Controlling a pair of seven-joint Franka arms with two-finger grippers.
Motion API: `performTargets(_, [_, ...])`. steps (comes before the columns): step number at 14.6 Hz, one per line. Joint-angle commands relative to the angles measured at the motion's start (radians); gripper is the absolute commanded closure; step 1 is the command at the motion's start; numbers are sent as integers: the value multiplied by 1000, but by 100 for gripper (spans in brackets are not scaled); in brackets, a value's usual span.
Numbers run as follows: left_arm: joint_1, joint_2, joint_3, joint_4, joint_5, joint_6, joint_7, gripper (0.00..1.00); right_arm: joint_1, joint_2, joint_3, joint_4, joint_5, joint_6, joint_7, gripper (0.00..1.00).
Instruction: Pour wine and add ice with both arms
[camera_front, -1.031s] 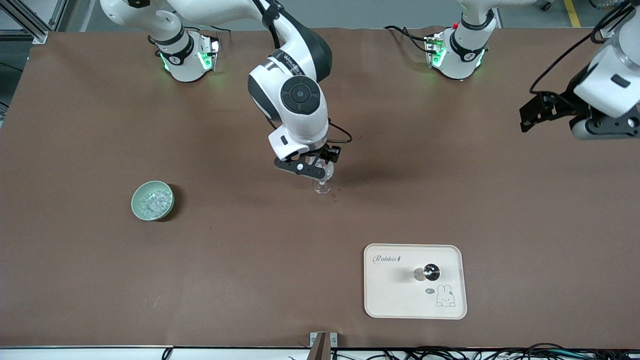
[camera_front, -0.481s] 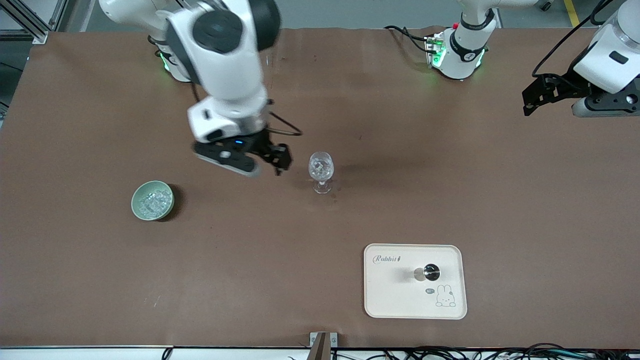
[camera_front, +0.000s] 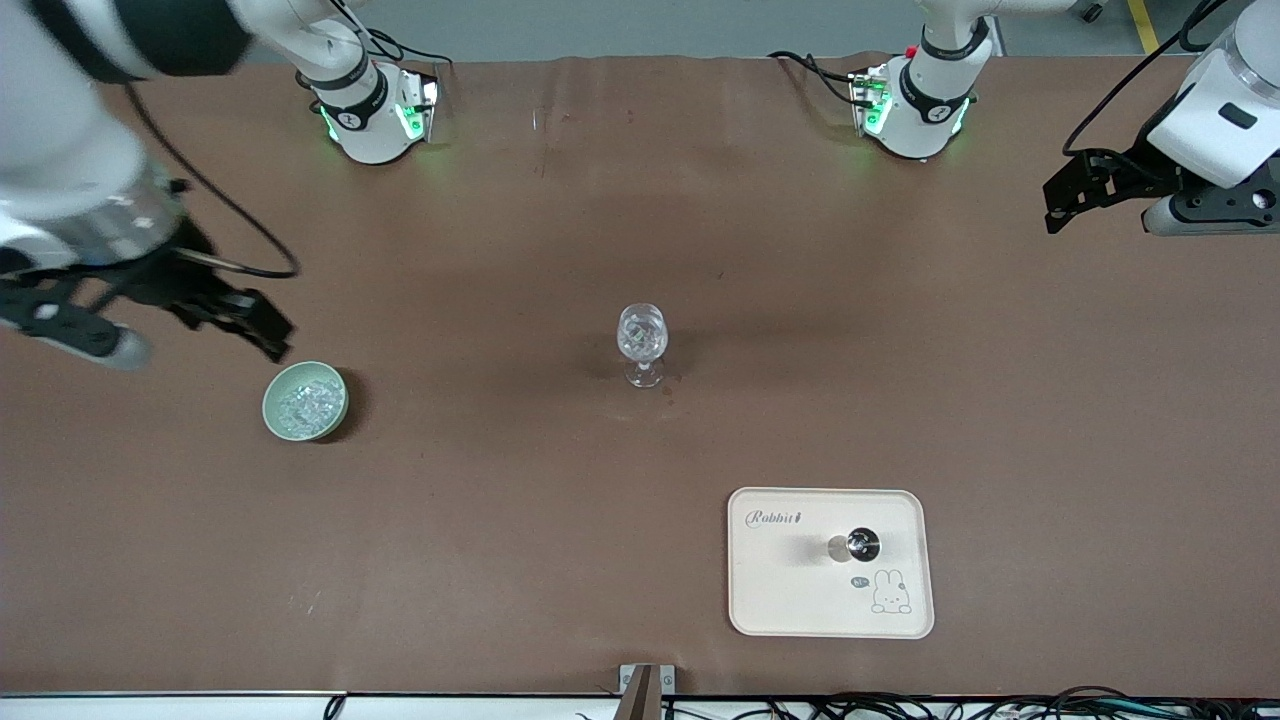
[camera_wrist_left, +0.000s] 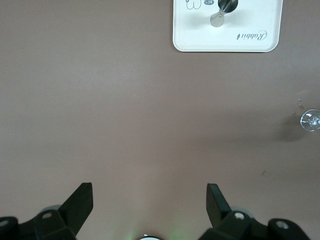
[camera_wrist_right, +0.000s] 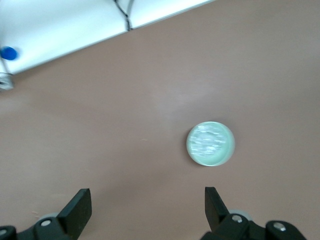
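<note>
Ice (camera_front: 304, 404) chunks sit in pale green bowl (camera_front: 305, 401) toward right arm's end | right claw (camera_front: 262, 325) wide, empty, beside bowl | left claw (camera_front: 1068, 195) wide, waiting | clear stemmed glass (camera_front: 642, 343) mid-table | right arm drawing back, up and away from the glass

The small clear glassy ice chunks (camera_front: 303, 405) lay in the round ceramic bowl (camera_front: 274, 420) toward the right arm's end; the clear stemmed glass (camera_front: 642, 343) stood mid-table; nearer the camera, a small metal cup (camera_front: 855, 546) sat on the rectangular plastic tray (camera_front: 770, 590)
</note>
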Motion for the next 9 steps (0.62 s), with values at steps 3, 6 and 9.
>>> performTargets(3, [7, -1, 4, 7, -16, 7, 17, 0, -203, -136, 22, -129, 47, -93, -307, 0])
performTargets(6, [12, -1, 6, 8, -18, 7, 22, 0, -315, -223, 31, -257, 47, -84, -430, 0])
performTargets(9, [12, 3, 6, 10, -18, 7, 20, 0, -329, -239, 32, -277, 47, -69, -458, 0])
